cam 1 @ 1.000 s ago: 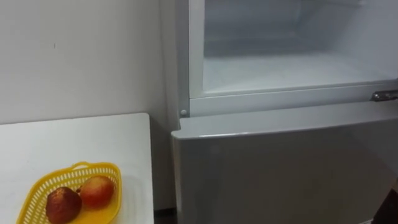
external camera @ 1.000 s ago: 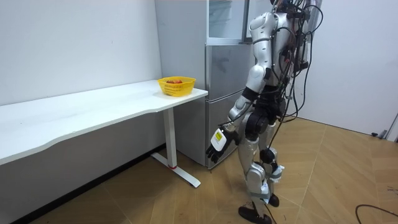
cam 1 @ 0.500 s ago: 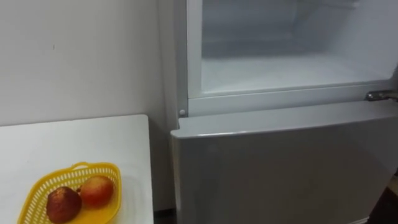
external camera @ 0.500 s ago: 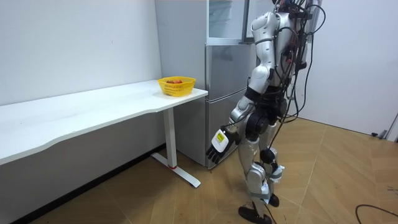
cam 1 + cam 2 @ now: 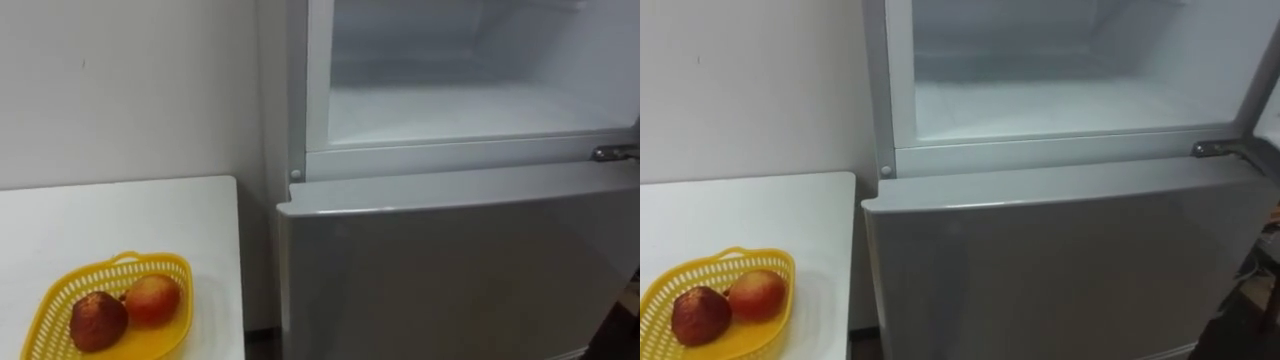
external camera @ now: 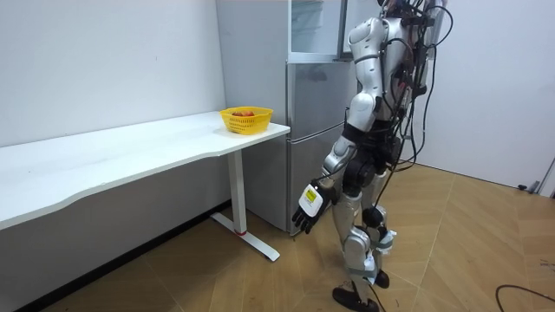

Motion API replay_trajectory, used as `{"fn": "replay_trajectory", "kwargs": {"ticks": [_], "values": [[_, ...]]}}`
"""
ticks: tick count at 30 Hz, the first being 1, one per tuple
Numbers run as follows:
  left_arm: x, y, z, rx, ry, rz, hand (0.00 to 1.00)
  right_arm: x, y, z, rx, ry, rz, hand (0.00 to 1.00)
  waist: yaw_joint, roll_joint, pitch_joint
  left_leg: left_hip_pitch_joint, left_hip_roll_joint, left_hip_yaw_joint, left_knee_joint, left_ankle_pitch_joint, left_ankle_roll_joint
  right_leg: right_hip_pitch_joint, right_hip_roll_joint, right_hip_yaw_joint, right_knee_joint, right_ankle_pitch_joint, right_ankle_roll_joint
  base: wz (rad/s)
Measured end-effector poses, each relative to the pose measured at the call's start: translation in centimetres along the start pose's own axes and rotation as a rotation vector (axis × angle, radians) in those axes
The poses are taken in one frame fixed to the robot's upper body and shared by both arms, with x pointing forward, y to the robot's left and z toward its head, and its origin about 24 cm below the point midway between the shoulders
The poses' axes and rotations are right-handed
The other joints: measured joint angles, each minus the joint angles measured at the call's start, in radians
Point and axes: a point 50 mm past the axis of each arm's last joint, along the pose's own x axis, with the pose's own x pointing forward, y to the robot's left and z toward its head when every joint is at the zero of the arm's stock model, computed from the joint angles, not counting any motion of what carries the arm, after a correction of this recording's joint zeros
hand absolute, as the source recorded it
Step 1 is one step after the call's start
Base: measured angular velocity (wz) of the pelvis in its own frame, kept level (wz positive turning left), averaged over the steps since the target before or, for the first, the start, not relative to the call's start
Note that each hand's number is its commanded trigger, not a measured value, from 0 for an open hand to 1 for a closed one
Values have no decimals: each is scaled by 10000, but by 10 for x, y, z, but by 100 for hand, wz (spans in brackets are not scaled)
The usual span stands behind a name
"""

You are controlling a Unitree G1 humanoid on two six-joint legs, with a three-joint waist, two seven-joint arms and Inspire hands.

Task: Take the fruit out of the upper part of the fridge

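The fridge's upper compartment point(image 5: 470, 90) stands open right in front of me. Its white frosted inside shows a bare shelf floor with nothing on it that I can make out. The grey lower door point(image 5: 450, 270) below it is closed. In the room view I stand upright close to the fridge point(image 6: 312, 130), facing it. My left hand point(image 6: 308, 206) hangs low beside my thigh, fingers relaxed and holding nothing.
A white table point(image 5: 120, 220) adjoins the fridge on my left. A yellow basket point(image 5: 60, 300) sits near its corner, holding a dark red fruit point(image 5: 97, 320) and a red-yellow fruit point(image 5: 152, 298). A metal hinge point(image 5: 615, 153) juts out at the compartment's right edge.
My left hand has swung a little towards the room view's right. The eye view has shifted slightly; the fridge and basket stay put.
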Motion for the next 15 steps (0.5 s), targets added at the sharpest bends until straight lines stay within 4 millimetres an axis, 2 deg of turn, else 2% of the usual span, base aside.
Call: {"fn": "replay_trajectory", "kwargs": {"ticks": [4, 10, 15], "values": [[-2, -2, -11, 51, 417, -78, 0, -1, 3, -3, -132, 125, 155, 0, 19, 34, -23, -57, 12, -3, 53, 1, 1, -51, 6, -12, 23, 2, -3, 0], [-5, -3, -22, 26, 762, -83, 0, -2, 8, -8, -394, 133, 398, 0, 22, 170, -101, -29, 21, -6, 78, 5, 5, -25, -6, -52, 58, 12, -18, 0], [-6, -5, -26, 69, 972, -191, 0, -3, 13, -10, -1143, -83, 750, 0, 26, 189, -87, -77, 25, -11, 234, 4, 6, -50, -29, -58, 146, 3, -26, 0]]}}
